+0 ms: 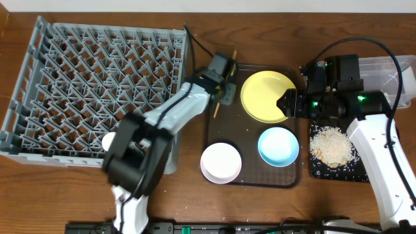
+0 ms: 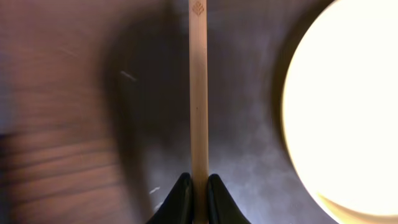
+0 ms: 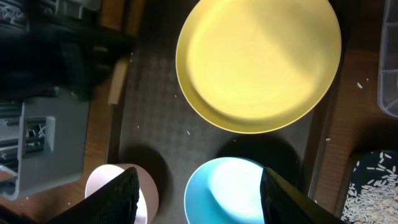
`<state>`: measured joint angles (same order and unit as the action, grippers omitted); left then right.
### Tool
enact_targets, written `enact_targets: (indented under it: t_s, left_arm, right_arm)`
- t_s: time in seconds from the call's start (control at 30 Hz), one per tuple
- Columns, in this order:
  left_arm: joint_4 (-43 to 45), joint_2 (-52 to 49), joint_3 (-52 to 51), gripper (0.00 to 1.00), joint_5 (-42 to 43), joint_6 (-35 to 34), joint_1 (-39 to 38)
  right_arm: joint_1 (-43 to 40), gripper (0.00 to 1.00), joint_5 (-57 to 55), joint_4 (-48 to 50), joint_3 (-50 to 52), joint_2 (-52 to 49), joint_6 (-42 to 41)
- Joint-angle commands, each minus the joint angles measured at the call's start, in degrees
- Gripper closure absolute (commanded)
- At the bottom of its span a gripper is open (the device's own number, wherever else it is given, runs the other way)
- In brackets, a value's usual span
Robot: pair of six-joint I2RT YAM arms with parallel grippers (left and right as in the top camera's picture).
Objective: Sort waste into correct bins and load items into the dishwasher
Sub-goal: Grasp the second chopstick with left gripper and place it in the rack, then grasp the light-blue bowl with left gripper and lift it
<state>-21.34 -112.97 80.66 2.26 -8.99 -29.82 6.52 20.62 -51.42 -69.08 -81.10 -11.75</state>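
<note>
My left gripper is shut on a wooden chopstick over the left edge of the brown serving tray; its fingers pinch the stick. The yellow plate lies on the tray, with the white bowl and the light blue bowl in front of it. My right gripper is open and empty above the plate's right edge. In the right wrist view its fingers span the blue bowl. Rice scraps lie in the black tray. The wrapper and napkin are out of view.
The grey dish rack fills the left of the table. The clear tub stands at the far right behind the black tray. A few rice grains lie loose on the wood and on the serving tray.
</note>
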Motion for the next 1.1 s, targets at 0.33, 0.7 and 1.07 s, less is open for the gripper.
enact_targets:
  t_s: [0.33, 0.7, 1.07]
  left_arm:
    - [-20.5, 14.5, -1.5, 0.92, -10.4, 0.1, 10.9]
    - [-19.3, 13.1, -4.2, 0.83, -8.1, 2.1, 12.4]
    - [-22.2, 24.6, -3.0, 0.39, 9.4, 2.1, 11.8]
  right_arm:
    - [0.6, 0.39, 0.2, 0.0, -0.5, -0.2, -0.4]
    - [0.6, 0.39, 0.2, 0.0, -0.4, -0.2, -0.4]
    - [0.6, 0.37, -1.0, 0.0, -0.4, -0.2, -0.4]
